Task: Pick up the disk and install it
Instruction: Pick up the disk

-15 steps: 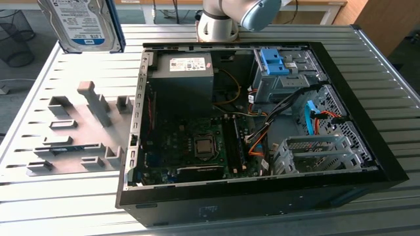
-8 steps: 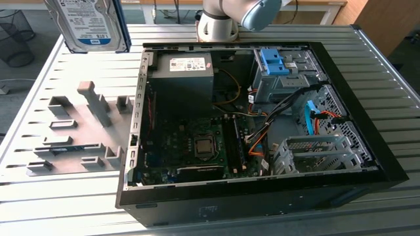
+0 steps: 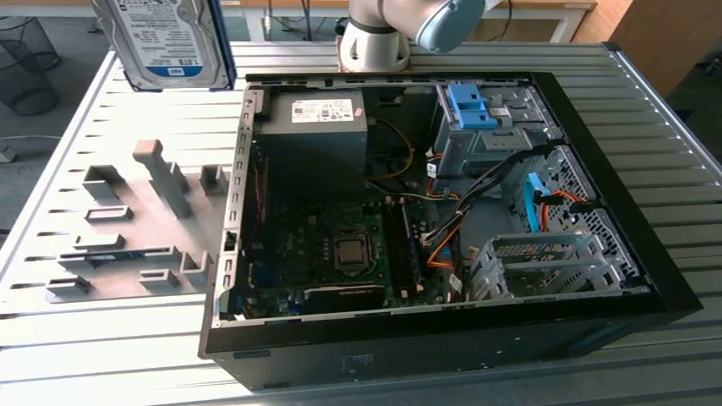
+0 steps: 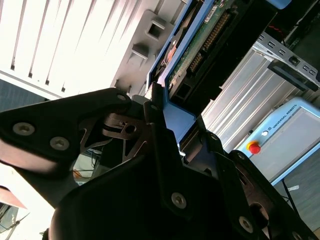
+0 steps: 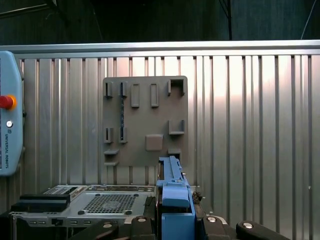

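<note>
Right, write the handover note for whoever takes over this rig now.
Gripper: shut on the disk, clamped at its blue rail.
Disk: held in the air clear of the table, to the exterior view's left of the open computer case, over by the grey fixture plate.
Done: the pick-up.
Left: the install; the disk is not yet in the case.

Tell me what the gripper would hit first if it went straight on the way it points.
Likely the grey holder plate on the slatted table: the gripper, shut on the disk, points at the plate's edge in the first wrist view. Depth is unclear.
</note>
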`<state>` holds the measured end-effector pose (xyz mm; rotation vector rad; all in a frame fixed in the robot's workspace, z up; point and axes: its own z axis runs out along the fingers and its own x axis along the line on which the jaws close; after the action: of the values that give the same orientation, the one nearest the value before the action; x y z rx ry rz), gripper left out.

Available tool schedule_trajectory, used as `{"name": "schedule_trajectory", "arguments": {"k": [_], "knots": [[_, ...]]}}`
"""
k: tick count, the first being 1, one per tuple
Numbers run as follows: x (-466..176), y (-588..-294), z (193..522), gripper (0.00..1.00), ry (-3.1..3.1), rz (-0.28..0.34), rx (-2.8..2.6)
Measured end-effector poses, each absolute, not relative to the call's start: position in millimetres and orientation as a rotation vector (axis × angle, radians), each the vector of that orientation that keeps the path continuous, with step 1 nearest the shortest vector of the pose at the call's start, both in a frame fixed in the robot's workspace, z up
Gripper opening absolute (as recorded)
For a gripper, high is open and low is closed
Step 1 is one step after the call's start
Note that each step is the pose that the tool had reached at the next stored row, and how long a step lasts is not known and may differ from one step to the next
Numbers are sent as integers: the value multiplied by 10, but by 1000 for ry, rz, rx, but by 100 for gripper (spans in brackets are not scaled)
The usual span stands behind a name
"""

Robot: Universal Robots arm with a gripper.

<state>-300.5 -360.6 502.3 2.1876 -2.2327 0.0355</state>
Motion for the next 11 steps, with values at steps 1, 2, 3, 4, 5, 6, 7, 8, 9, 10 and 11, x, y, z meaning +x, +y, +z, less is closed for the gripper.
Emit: {"name": "schedule_trajectory", "arguments": {"k": [1, 2, 3, 4, 5, 6, 7, 8, 9, 10, 11], "knots": [[-2991, -3606, 5024, 36, -2233, 35, 2187], [-2977, -3606, 5023, 36, -2233, 35, 2187], [-2962, -3606, 5024, 36, -2233, 35, 2187], [-2948, -3606, 5024, 36, -2233, 35, 2188], [-2935, -3606, 5024, 36, -2233, 35, 2188], [-2922, -3606, 5024, 36, -2233, 35, 2188], [-2909, -3606, 5024, 36, -2233, 35, 2187], [-2896, -3606, 5024, 36, -2233, 35, 2187], [-2883, -3606, 5024, 36, -2233, 35, 2188], [-2868, -3606, 5024, 36, -2233, 35, 2188], [-2853, -3606, 5024, 36, -2233, 35, 2188]]}}
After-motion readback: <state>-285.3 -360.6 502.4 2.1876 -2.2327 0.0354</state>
